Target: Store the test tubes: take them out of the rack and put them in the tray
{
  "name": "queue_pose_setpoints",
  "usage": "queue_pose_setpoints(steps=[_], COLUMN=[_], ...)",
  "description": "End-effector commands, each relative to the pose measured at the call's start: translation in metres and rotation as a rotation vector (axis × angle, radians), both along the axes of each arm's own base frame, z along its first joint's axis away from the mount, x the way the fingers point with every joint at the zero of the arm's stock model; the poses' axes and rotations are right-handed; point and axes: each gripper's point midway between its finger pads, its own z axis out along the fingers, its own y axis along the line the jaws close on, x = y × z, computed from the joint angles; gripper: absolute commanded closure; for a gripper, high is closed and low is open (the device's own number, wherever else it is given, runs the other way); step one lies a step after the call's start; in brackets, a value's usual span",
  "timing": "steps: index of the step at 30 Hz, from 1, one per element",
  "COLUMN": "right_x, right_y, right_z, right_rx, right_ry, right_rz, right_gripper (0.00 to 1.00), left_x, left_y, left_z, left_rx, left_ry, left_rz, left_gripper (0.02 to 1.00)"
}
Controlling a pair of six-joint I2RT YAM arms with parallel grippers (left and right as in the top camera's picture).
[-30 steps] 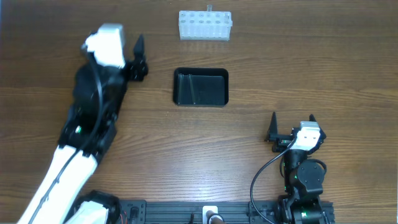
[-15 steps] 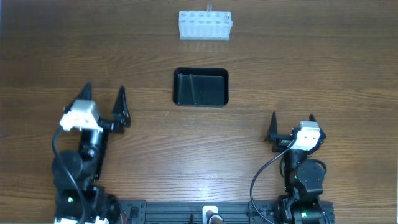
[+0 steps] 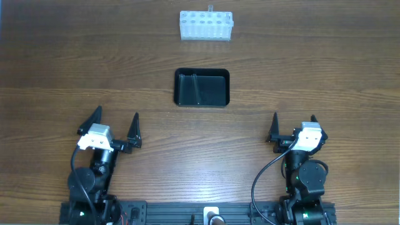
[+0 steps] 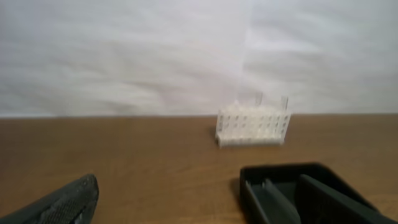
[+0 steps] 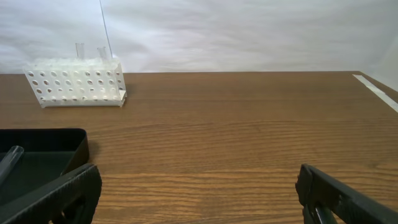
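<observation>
I have both arms low by their bases along the bottom of the top view. The left gripper sits at lower left with its fingers spread wide and nothing between them. The right gripper sits at lower right, likewise spread and empty. The white test tube rack stands at the top centre of the frame on the wooden table. The black tray lies in the middle of the frame, between the rack and the arms and well apart from both grippers. From the right wrist camera I make out what look like two clear test tubes standing upright in the rack, and a stored tube lying flat in the tray, so I judge the job partly done, with a fresh pick due. To do that pick well, I would send one arm up past the tray, not over it, then come down on a tube from above with the fingers well apart. I would close on the glass just above the rack's top face and draw it straight up until it clears its hole, because any sideways pull could drag or tip the light rack. Then I would lower it into the tray alongside the stored tube and release it close to the floor so it does not roll or knock.
</observation>
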Motion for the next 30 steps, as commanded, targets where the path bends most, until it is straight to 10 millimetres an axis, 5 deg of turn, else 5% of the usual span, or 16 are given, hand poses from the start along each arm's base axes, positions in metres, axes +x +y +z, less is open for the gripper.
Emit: queue_pose_setpoints(steps=[1,3,30], right_x=[0.000,0.000,0.000], right_y=[0.002,0.002,0.002], right_z=[-0.003,-0.003,-0.003], right_rx=[0.003,0.003,0.003], right_ry=[0.005,0.004,0.005], right_rz=[0.010,0.010,0.010], right_gripper=[0.007,0.007,0.007], left_x=[-0.001,-0.001,0.000], left_y=[0.002,0.005,0.009], left_z=[-0.017,-0.031,-0.031], left_rx=[0.015,0.020,0.019], left_ry=[0.060,0.118,0.119], left_rz=[-0.003,0.008,0.029], left_gripper=[0.020,0.018,0.018])
